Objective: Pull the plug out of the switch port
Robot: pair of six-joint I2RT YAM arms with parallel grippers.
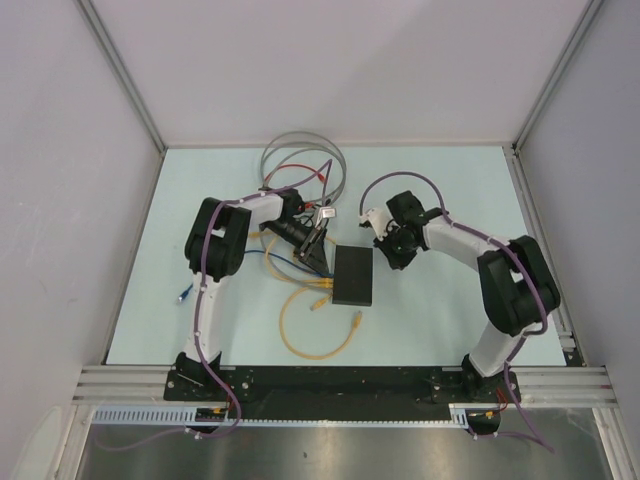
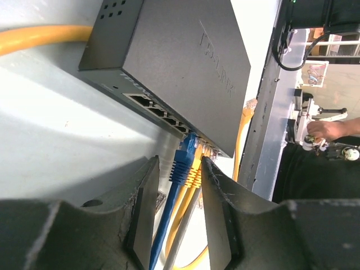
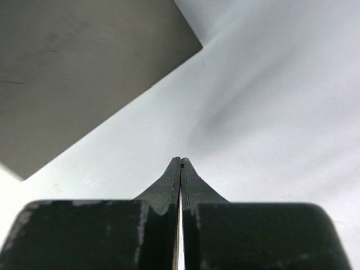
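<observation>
The switch [image 1: 353,276] is a flat black box lying mid-table, and it fills the top of the left wrist view [image 2: 174,62]. Along its socket edge, a blue plug [image 2: 183,160] and a yellow plug [image 2: 195,171] sit in neighbouring ports. My left gripper [image 2: 180,163] is at that edge [image 1: 322,262], open, with both plug boots between its fingers. The right finger [image 2: 216,191] lies against the yellow boot, and a gap separates the left finger from the blue one. My right gripper [image 3: 180,160] is shut and empty, low over the table by the switch's far right corner [image 1: 385,255].
A yellow cable [image 1: 300,340] loops on the table in front of the switch, with a loose end [image 1: 356,320]. Grey cable coils [image 1: 300,165] lie at the back. A loose blue connector [image 1: 185,293] sits at the table's left edge. A grey cable [image 2: 183,225] runs between the left fingers.
</observation>
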